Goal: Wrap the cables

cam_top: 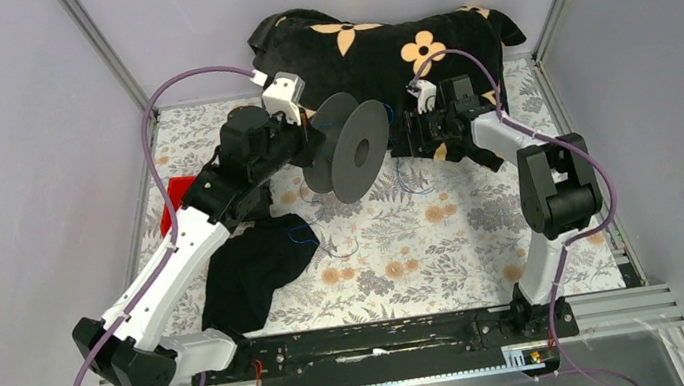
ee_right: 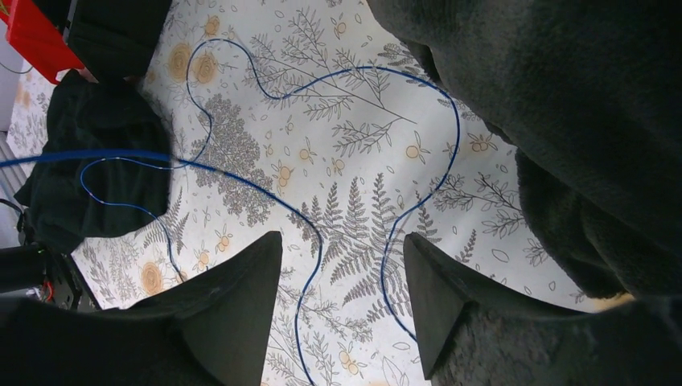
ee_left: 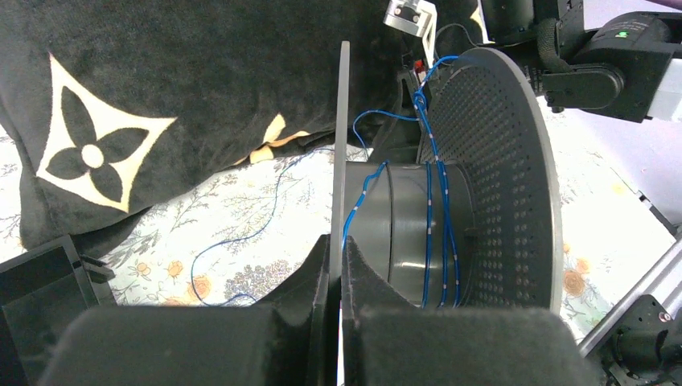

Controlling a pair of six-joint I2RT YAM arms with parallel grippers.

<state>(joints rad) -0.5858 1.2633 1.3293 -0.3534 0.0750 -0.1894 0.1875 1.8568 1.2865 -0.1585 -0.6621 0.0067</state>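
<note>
Large dark grey disc-shaped plastic spool point(cam_top: 352, 146): flange pinched by left hand point(ee_left: 338, 251). Thin blue cables point(ee_left: 438, 233): few turns on hub, remainder loose across floral bench point(cam_top: 445, 239). Right hand point(ee_right: 342, 241): spread, empty, over slack. Step: winding, early. Next: catch slack, feed onto hub.

cables point(ee_left: 438, 217): blue; spool point(cam_top: 357, 145): dark grey; counter point(cam_top: 426, 242): white, grey ferns, orange blossoms; blanket point(cam_top: 368, 48): black, cream flowers.

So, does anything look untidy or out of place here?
Yes. Only a few turns of the blue cable sit on the spool, loose and crossing each other; the rest sprawls in loops across the table.
</note>
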